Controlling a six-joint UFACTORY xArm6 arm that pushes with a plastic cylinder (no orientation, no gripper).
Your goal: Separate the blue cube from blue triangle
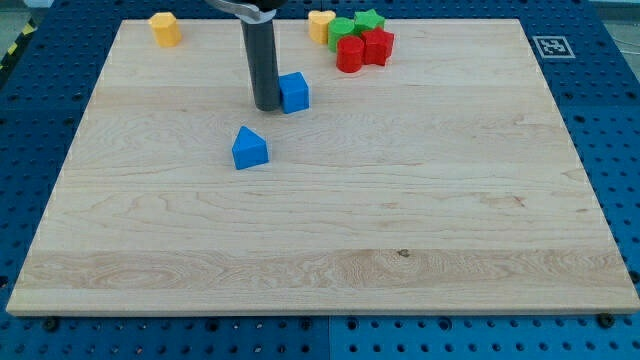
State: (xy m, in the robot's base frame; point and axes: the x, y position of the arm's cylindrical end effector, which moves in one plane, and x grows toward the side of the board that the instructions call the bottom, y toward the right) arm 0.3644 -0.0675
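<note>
A pale wooden bench [400, 250] sits on a blue pegboard. My tip [267, 107], the rod-shaped end effector with nothing to spread or pinch, seems to touch the blue cube's [295, 92] left side, placed to shove it rightward. The blue triangle [250, 148] lies near, below-left, peak up, ridge seemingly running toward the view's top-left.

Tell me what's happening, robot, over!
My tip against blue cube, its left side. Blue triangle sits apart, below. Nothing between them.
</note>
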